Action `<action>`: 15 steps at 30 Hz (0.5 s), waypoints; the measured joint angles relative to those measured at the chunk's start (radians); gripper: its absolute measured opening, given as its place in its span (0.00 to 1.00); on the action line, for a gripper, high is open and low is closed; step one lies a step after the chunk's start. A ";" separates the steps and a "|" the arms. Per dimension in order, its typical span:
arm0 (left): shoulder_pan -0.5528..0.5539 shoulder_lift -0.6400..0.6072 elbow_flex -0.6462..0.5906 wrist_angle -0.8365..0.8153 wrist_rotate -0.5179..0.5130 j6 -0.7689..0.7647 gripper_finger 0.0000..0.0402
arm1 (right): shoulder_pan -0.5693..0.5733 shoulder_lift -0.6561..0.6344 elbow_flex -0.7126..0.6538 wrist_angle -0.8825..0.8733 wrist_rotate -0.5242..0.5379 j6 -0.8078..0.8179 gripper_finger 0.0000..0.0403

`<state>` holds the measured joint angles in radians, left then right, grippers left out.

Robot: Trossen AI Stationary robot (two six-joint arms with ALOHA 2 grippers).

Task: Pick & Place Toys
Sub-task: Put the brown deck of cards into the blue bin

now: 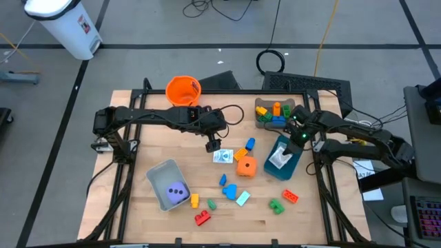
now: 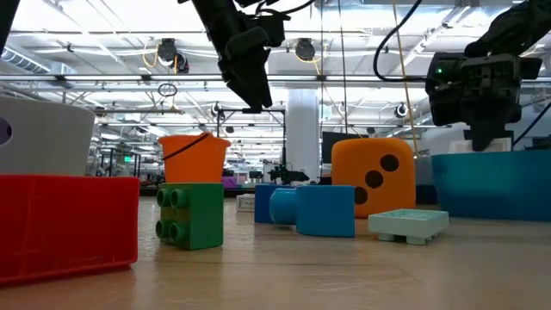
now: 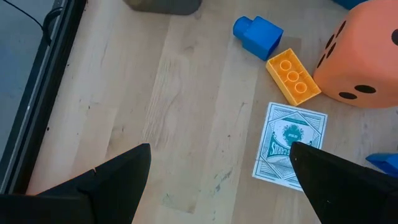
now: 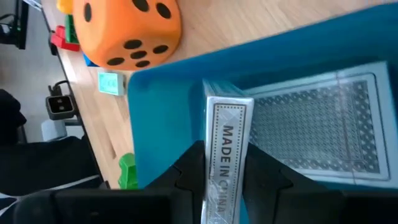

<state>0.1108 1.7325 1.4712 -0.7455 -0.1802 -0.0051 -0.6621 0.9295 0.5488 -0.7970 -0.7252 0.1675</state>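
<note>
My right gripper point(image 4: 224, 190) is shut on a silver card pack point(image 4: 225, 146) over the teal bin point(image 1: 288, 165), where a patterned card point(image 4: 323, 124) lies flat on the floor. My left gripper point(image 1: 212, 144) hangs open above bare table, left of a white-and-green card point(image 3: 291, 146), a yellow block point(image 3: 292, 76), a blue block point(image 3: 258, 35) and the orange dotted die point(image 1: 246, 166). More blocks, red point(image 1: 202, 218), green point(image 1: 277, 205) and blue point(image 1: 229, 191), lie near the front edge. My right gripper pinches the card pack between its two fingers point(image 4: 189, 177), one on each broad face, the narrow printed edge point(image 4: 225, 134) facing the wrist camera. The fingers slant down from the table's right. The pack stands on edge inside the bin's walls; whether it touches the floor does not show.
A grey bin point(image 1: 162, 176) at front left holds a purple die point(image 1: 177, 193). Another grey bin point(image 1: 264, 108) with several blocks stands at the back right, and an orange bucket point(image 1: 182, 90) at the back. Bare wood lies left of my left gripper.
</note>
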 joint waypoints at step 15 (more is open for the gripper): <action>0.000 0.000 0.000 0.018 0.000 0.002 0.98 | 0.000 0.003 0.000 0.035 -0.001 -0.004 0.28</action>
<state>0.1108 1.7325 1.4712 -0.7279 -0.1804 -0.0032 -0.6617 0.9325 0.5488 -0.7623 -0.7266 0.1638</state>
